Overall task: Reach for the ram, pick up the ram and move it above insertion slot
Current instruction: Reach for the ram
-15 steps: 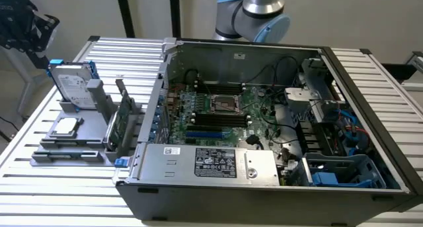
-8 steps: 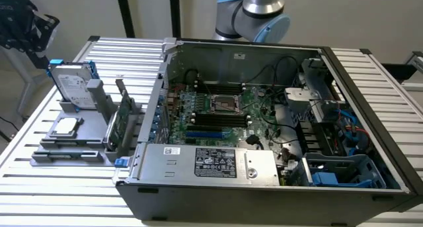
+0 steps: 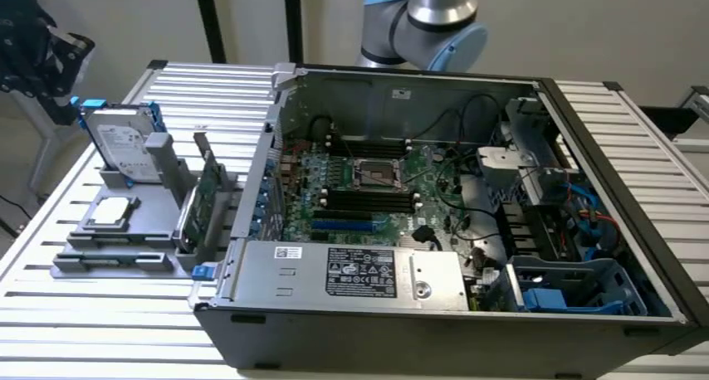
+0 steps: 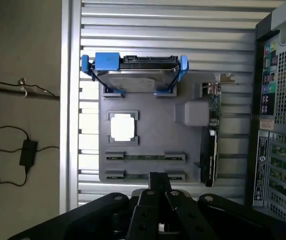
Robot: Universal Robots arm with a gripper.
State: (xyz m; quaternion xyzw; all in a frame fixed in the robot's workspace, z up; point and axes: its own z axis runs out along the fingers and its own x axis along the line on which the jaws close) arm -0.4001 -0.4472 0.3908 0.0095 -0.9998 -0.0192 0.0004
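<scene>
While the gripper (image 4: 158,177) hung over the grey holder tray (image 4: 153,135), its fingers were pressed together with nothing pinched between them. The ram (image 4: 145,156) stood on edge in a cradle on that tray, a thin green stick close to the fingertips. On the same tray sat a silver hard drive (image 4: 135,80) in a blue frame, a pale square chip (image 4: 122,126) and a green card (image 4: 214,107) standing on edge. Seen from the exterior view, the tray rested on the slatted bench (image 3: 66,314) at the exterior view's left of the open computer case (image 3: 443,338), the arm (image 3: 427,19) rising behind it.
</scene>
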